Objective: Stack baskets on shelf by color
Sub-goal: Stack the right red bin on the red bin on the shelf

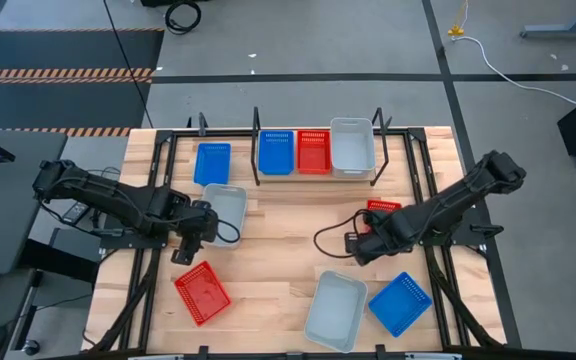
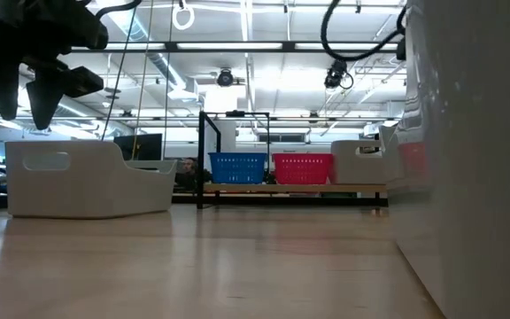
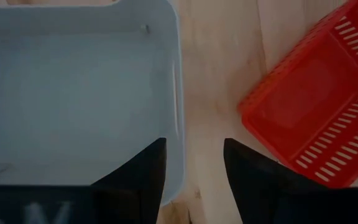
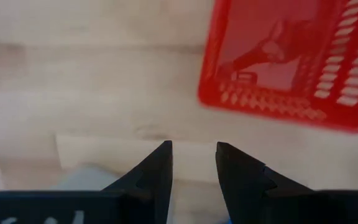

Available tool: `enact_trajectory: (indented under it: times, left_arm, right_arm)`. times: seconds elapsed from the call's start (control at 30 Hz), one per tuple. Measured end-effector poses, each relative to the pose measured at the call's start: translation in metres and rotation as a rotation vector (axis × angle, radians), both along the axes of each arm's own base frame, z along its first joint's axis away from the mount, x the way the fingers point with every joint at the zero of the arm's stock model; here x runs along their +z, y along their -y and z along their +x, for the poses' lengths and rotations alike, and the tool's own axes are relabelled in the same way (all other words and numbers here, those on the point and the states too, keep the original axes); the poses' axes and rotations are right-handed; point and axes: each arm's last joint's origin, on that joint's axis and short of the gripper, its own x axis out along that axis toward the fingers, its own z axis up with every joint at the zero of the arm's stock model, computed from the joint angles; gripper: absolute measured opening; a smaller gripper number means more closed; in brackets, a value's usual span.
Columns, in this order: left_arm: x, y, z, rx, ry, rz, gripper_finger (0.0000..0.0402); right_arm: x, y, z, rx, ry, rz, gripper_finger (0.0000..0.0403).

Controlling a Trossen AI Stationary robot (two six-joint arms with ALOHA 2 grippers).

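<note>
Although it is the bulkiest thing in reach, the grey-white basket (image 1: 227,208) lying left of centre on the table (image 1: 278,255) is judged light and fairly stiff: thin moulded plastic with smooth, slippery walls and a cut-out handle visible in the low view. Its rim is the sensible place to pinch, one finger inside the wall and one outside. The left gripper (image 3: 193,163) hangs at that basket's near edge, fingers spread with a gap between them, one finger over the rim. A red basket (image 3: 319,118) lies just beside it, apart. The right gripper (image 4: 192,160), right of centre, is likewise spread above bare wood, near another red basket (image 4: 288,59). On the shelf (image 1: 398,135) at the far edge sit one blue, one red and one grey-white basket.
</note>
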Motion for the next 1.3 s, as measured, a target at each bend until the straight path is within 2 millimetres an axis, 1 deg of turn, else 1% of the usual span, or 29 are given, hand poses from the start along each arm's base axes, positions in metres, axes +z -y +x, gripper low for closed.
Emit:
enact_trajectory:
  times: [0.17,0.27,0.5,0.7,0.9,1.0,1.1,1.2,1.3]
  left_arm:
    - [0.000,0.000,-0.002,0.031,-0.020,-0.005,0.0167]
    - [0.000,0.000,-0.001,0.051,-0.019,-0.011,0.0167]
    - [0.000,0.000,-0.001,0.067,-0.014,-0.016,0.0165]
    - [0.000,0.000,0.000,0.073,-0.011,-0.018,0.0163]
    - [0.000,0.000,0.001,0.105,-0.007,-0.029,0.0161]
    - [0.001,0.001,0.002,0.132,0.004,-0.040,0.0160]
    - [0.001,0.001,0.003,0.137,0.012,-0.044,0.0160]
    - [0.001,0.001,0.003,0.138,0.012,-0.044,0.0160]
    - [0.001,0.001,0.003,0.139,0.013,-0.044,0.0160]
  right_arm:
    - [0.008,0.008,-0.011,0.000,-0.016,-0.071,0.0139]
    - [0.006,0.014,-0.011,0.003,-0.025,-0.101,0.0154]
    - [-0.022,0.033,-0.004,-0.010,0.004,-0.070,0.0183]
    - [-0.038,0.045,-0.007,-0.010,-0.022,-0.057,0.0182]
    - [-0.059,0.050,-0.003,-0.015,0.087,-0.015,0.0179]
    - [-0.068,0.053,-0.004,-0.029,0.114,-0.001,0.0169]
    - [-0.073,0.055,-0.007,-0.030,0.099,0.015,0.0145]
    - [-0.073,0.055,-0.006,-0.012,0.112,0.013,0.0107]
    - [-0.071,0.054,0.001,0.014,0.185,-0.004,0.0060]
